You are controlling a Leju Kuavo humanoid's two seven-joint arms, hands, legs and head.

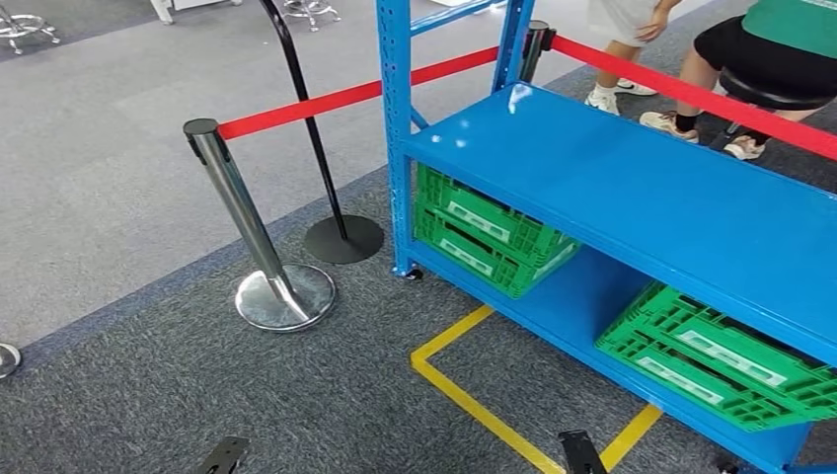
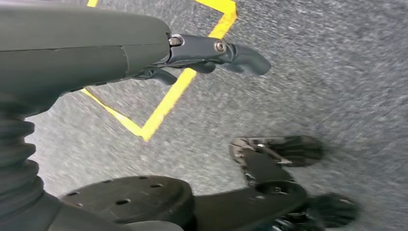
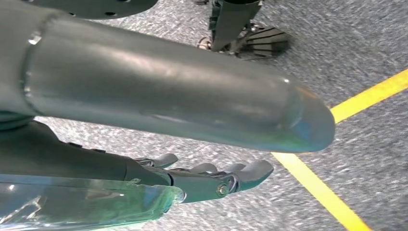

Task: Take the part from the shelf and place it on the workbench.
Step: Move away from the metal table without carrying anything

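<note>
A blue metal shelf (image 1: 632,188) stands ahead and to my right, its top board plain blue. On its lower board sit two stacks of two green slatted crates, one at the left end (image 1: 484,232) and one further right (image 1: 711,360). What the crates hold is hidden. My left hand (image 2: 192,53) hangs over the grey carpet with its fingers (image 2: 240,55) stretched out and nothing in it. My right hand (image 3: 202,178) also hangs above the carpet, its fingers (image 3: 250,171) apart and holding nothing.
A chrome stanchion (image 1: 247,227) with a red belt (image 1: 336,99) stands left of the shelf, with a black curved stand (image 1: 341,237) behind it. Yellow floor tape (image 1: 474,395) marks a box before the shelf. Two people (image 1: 770,49) are behind the shelf.
</note>
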